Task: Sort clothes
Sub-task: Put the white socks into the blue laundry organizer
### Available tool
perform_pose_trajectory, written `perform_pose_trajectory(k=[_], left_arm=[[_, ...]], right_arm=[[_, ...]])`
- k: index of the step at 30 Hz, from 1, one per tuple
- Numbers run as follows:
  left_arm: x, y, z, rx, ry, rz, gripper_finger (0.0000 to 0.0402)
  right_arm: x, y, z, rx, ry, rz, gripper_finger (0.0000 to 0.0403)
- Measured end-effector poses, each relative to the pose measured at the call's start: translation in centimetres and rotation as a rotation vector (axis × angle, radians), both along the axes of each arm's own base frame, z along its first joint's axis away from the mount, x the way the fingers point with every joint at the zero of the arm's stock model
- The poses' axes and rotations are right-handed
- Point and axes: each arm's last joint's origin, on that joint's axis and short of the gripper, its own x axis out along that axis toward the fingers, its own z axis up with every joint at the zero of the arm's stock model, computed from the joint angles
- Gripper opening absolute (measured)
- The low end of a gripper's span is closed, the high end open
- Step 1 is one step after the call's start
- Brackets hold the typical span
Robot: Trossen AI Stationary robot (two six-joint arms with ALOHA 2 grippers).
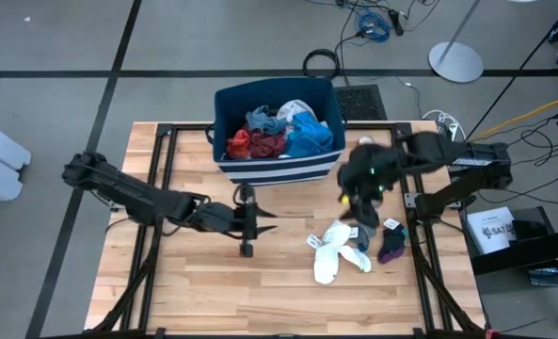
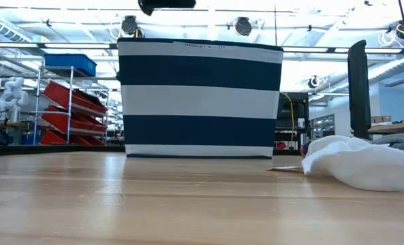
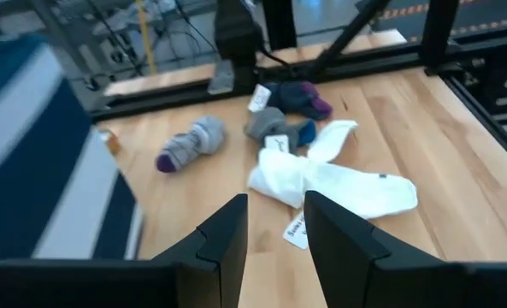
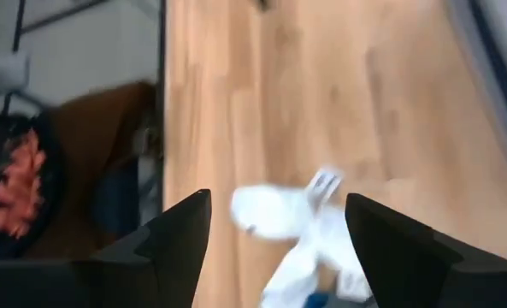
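Note:
White socks (image 1: 335, 252) lie flat on the table's right half, also in the left wrist view (image 3: 338, 184) and the low view (image 2: 362, 160). Beside them lie a grey sock with a purple toe (image 3: 189, 144), a grey-and-teal sock (image 3: 274, 128) and a dark purple-tipped pair (image 1: 391, 243). Red, maroon, blue and white clothes (image 1: 279, 132) fill the striped bin (image 1: 277, 171). My left gripper (image 1: 260, 224) stands open at mid-table, left of the socks, nothing between its fingers (image 3: 274, 210). My right gripper (image 1: 357, 205) hangs open above the socks (image 4: 279, 214), pointing down at them.
The navy and white striped bin (image 2: 200, 99) stands at the table's far middle. Paper tags (image 3: 294, 231) stick out from the socks. A small orange thing (image 3: 108, 137) lies near the bin's right corner. Bare wood stretches along the near edge and left half.

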Motion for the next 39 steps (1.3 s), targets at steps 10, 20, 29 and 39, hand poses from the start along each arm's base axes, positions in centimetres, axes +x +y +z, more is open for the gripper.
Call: perform_pose_trajectory(k=[10,20,29,39], left_arm=[[3.5,0.4,-3.6,-0.04,0.034,-0.056,0.0125],[8.9,0.0,-6.8,-0.144,-0.036,-0.109,0.0132],[15.4,-2.1,-11.0,-0.133,0.042,-0.124,0.0185],[18.7,-2.8,-14.9,-0.051,0.167,-0.072,0.023]], right_arm=[[-1.4,6.2,-0.5,-0.07,0.051,0.04,0.0258],[-4.2,10.6,-1.5,-0.316,-0.019,-0.084,0.0258],[-4.9,12.3,-4.4,-0.311,0.045,-0.116,0.0258],[-5.0,13.5,-6.5,-0.269,0.054,-0.145,0.0258]])
